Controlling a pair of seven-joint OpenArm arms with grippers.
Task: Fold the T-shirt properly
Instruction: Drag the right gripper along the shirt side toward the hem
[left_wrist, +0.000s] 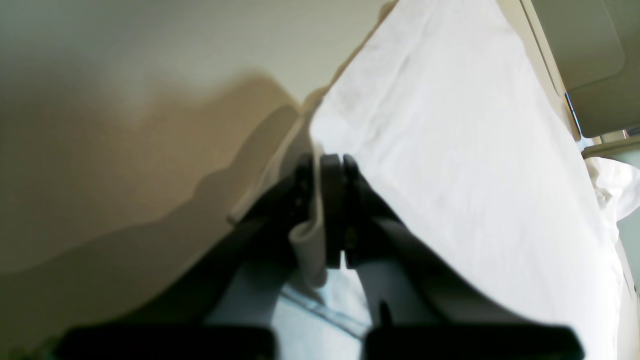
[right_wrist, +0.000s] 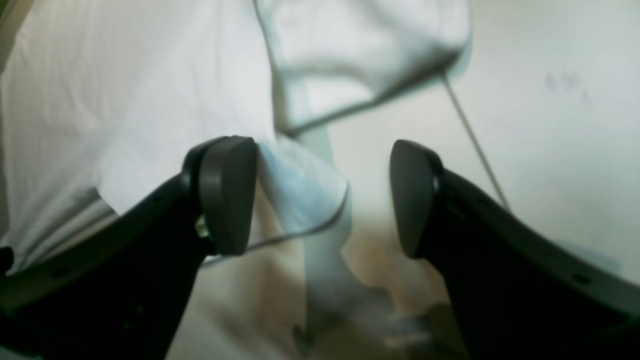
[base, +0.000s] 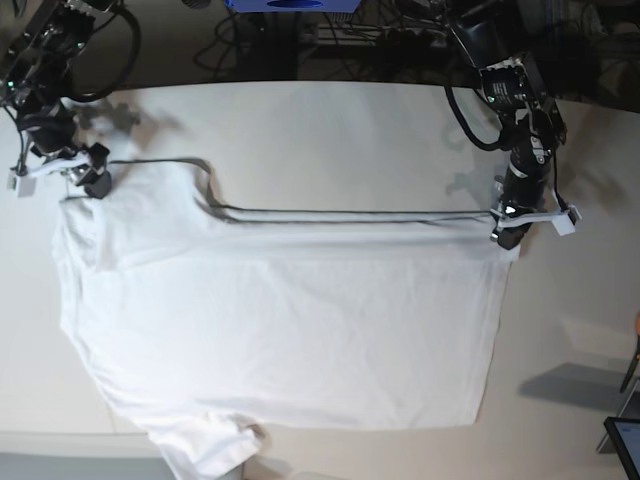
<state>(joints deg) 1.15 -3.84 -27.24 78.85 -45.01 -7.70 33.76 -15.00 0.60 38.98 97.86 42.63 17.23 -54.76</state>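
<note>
The white T-shirt (base: 300, 320) lies spread across the pale table (base: 330, 140), its far edge folded over in a straight line. At that fold's right end my left gripper (base: 507, 232) is shut on the cloth. The left wrist view shows a bunched edge of the T-shirt (left_wrist: 450, 150) pinched between the black fingers of the left gripper (left_wrist: 320, 170). My right gripper (base: 88, 180) is at the shirt's far left corner by the sleeve. In the right wrist view the right gripper (right_wrist: 320, 200) stands open over a sleeve edge of the T-shirt (right_wrist: 125, 100), gripping nothing.
Cables and dark equipment (base: 400, 40) crowd the table's back edge, with a blue object (base: 290, 5) behind. The table's front edge (base: 60, 455) runs along the bottom, and the shirt's near sleeve (base: 205, 450) reaches it. Bare tabletop (base: 580, 330) lies right of the shirt.
</note>
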